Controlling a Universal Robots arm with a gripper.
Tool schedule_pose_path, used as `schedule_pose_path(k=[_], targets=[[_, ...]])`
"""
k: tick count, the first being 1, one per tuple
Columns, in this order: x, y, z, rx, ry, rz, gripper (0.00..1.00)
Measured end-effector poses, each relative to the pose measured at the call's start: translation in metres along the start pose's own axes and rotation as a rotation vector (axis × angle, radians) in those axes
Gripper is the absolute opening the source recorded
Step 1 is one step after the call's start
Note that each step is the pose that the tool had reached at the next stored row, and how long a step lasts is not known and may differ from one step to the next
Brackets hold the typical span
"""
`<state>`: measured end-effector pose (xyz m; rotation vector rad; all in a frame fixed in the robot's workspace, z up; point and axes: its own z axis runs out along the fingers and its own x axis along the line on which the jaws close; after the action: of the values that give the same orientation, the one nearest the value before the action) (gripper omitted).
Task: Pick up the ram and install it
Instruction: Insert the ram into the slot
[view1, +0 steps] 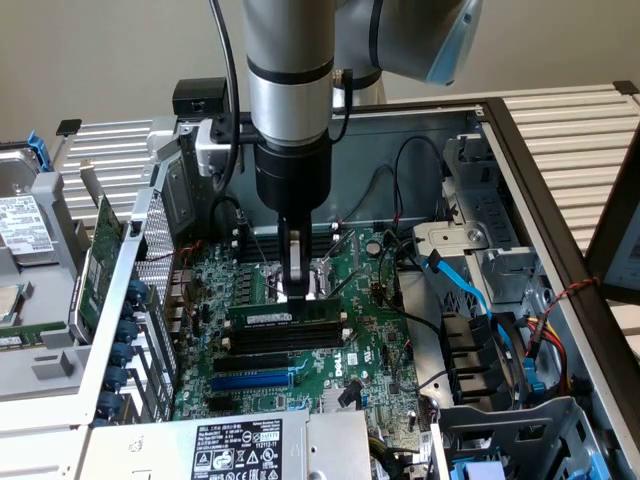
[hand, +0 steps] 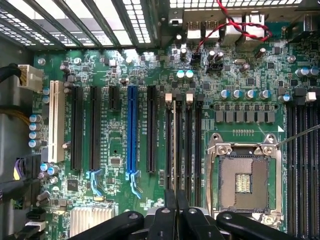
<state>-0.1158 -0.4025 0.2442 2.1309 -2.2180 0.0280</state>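
Closed jaws holding slim green ram

The exterior view looks slantwise down, from farther off, into the grey metal computer case. The wrist view faces straight down past the black jaws, close over the green motherboard; both share its blue slot.

Green ram, white label, upright on edge, held at black slot
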Motion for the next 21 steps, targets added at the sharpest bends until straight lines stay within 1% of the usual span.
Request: schedule_pose_path(k=[21], targets=[[0.0033,-0.0005,0.0057,0.0005,0.0004,0.004,0.12]])
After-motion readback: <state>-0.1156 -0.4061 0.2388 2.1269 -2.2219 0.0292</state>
